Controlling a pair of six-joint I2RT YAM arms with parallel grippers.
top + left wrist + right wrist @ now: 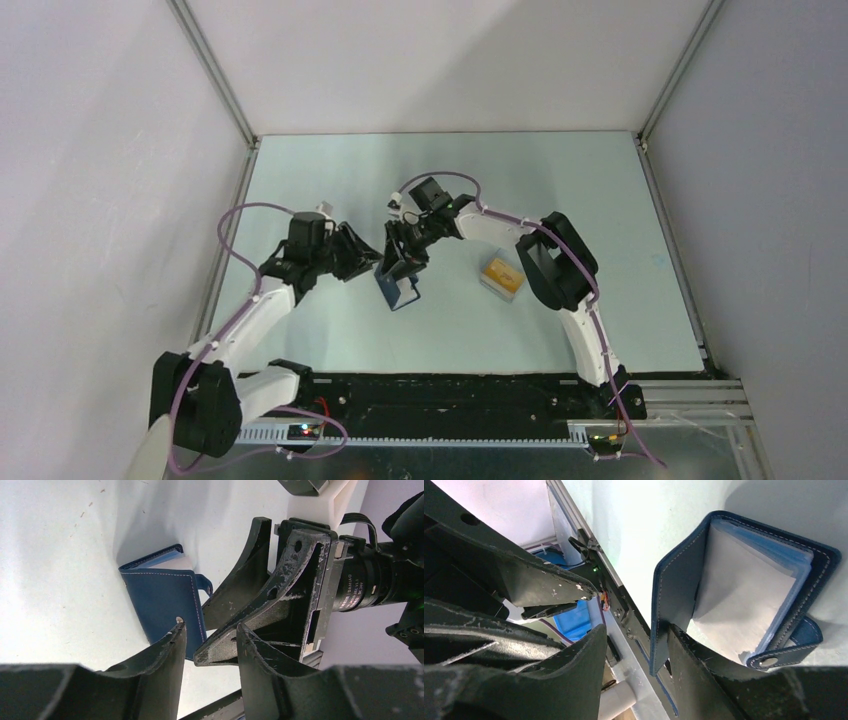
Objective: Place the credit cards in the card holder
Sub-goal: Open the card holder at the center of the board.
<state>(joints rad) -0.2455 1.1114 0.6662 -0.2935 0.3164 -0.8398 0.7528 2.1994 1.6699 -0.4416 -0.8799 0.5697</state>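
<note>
Card holder [399, 291] is seen at mid-table [330, 180], just in front of both grippers, navy blue with pale stitching. It is partly opened. In the right wrist view one cover [666, 600] is swung away from the stack of clear sleeves [749, 595], and the strap with the snap clasp [769, 661] is curled round the far corner.

Right gripper [401, 262] is angled down over the holder. Its jaws are held well apart, and the raised cover's edge is seen in the gap, against one finger [694, 665] only. It is not pinched. The other finger [584, 655] is kept off it.

Left gripper [360, 262] is brought in from the left, close beside the right one. Its jaws are spread too, with nothing seen clamped. In the left wrist view one fingertip [175, 640] is lined up at the closed cover's near edge by a small stud [179, 620]. Contact cannot be told. A finger of the right gripper [235, 630] is seen crossing in front of the gap.

Credit cards [500, 272] are seen as an orange-yellow stack at a clear plastic case [497, 288], to the right of the holder and well apart from it, beside the right arm's elbow. Whether they sit in or on the case cannot be told. No card is seen in the holder.
</note>
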